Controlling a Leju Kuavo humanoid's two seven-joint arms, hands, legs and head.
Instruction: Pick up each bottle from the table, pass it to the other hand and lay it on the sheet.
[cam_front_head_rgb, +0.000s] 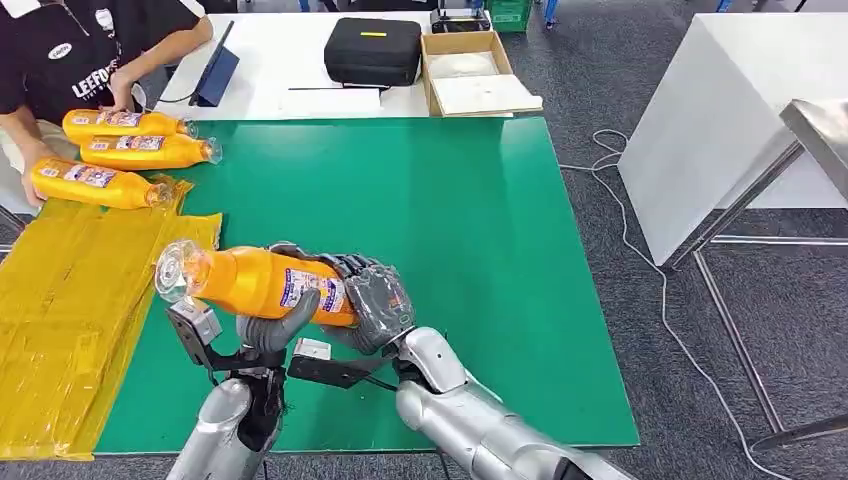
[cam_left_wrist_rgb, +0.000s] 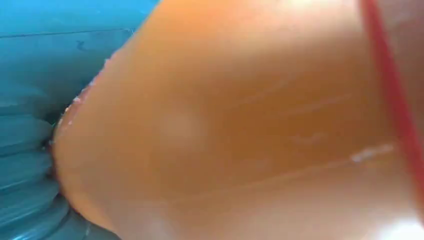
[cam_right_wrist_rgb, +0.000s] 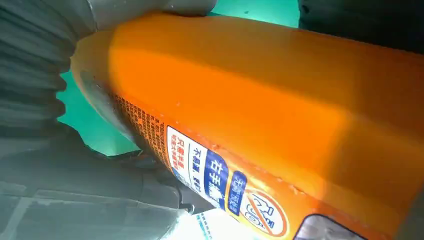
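Note:
An orange bottle (cam_front_head_rgb: 250, 282) with a clear cap and a blue-and-white label hangs level over the green table (cam_front_head_rgb: 450, 230), cap toward the yellow sheet (cam_front_head_rgb: 60, 310). My right hand (cam_front_head_rgb: 378, 303) grips its base end. My left hand (cam_front_head_rgb: 278, 328) wraps around its middle from below. The orange bottle (cam_left_wrist_rgb: 240, 130) presses close in the left wrist view. In the right wrist view the orange bottle (cam_right_wrist_rgb: 280, 115) shows its label. Three more orange bottles lie at the far left: two (cam_front_head_rgb: 125, 124) (cam_front_head_rgb: 150, 151) on the green table, one (cam_front_head_rgb: 92, 185) on the sheet's far edge.
A person in a black shirt (cam_front_head_rgb: 70, 50) stands at the far left, hands on the lying bottles. On the white table behind are a tablet (cam_front_head_rgb: 215, 75), a black case (cam_front_head_rgb: 373, 50) and a cardboard box (cam_front_head_rgb: 475, 72). A white table (cam_front_head_rgb: 720, 110) and floor cables (cam_front_head_rgb: 640, 250) lie to the right.

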